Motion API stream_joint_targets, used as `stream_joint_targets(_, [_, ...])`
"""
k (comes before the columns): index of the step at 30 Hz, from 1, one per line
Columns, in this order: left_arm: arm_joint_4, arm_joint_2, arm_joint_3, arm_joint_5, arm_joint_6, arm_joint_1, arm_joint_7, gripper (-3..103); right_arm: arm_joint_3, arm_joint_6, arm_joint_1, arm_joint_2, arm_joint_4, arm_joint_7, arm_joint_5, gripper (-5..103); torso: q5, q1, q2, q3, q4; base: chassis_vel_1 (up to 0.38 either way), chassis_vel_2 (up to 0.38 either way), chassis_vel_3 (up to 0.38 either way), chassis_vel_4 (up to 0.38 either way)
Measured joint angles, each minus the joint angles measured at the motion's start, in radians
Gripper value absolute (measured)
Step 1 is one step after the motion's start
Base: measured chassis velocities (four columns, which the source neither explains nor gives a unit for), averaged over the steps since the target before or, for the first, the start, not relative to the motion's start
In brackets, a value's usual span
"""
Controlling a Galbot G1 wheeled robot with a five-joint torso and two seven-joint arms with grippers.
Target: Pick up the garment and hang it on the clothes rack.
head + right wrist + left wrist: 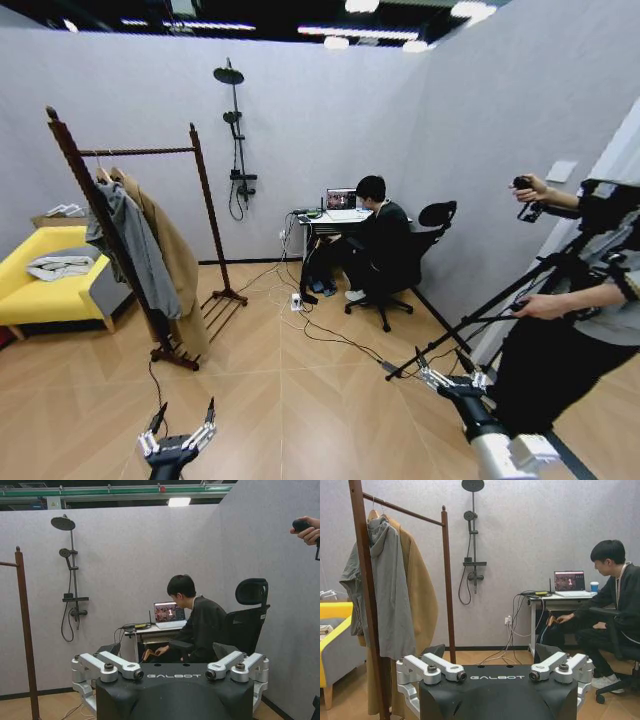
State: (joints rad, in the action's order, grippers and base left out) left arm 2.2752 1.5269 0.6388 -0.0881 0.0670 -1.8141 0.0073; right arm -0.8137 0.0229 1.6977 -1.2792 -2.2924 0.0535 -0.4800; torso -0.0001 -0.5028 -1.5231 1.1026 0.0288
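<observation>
Both claws empty and spread: left claw (178,432), right claw (447,380), well above the floor. Clothes rack (130,152) ahead-left of the left claw, holding grey and tan coats. Black garment not located. Step: find it first.

Setting: indoor mock-up room in a studio or lab, staged as a home. Evidence: plain grey partition walls (330,140) standing open at the top beneath a dark ceiling with strip lights (350,32); black shower stand (236,140) mounted on a dry wall over light wooden flooring (300,400); tall dark reddish-brown wooden clothes rack (140,150) carrying coats; yellow armchair (40,290); small desk with open laptop (341,199); trailing cables and white power strip (296,300); black camera tripod (500,310).
</observation>
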Motion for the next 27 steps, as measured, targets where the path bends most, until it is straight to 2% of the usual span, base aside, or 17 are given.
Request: stream_joint_targets(27, [0.0,0.0,0.0,0.0,0.0,0.0,0.0,100,-0.025,0.024,0.015,0.012,-0.014,0.004,-0.024,100,0.0,0.0,0.0,0.0,0.0,0.0,0.0,0.0,0.0])
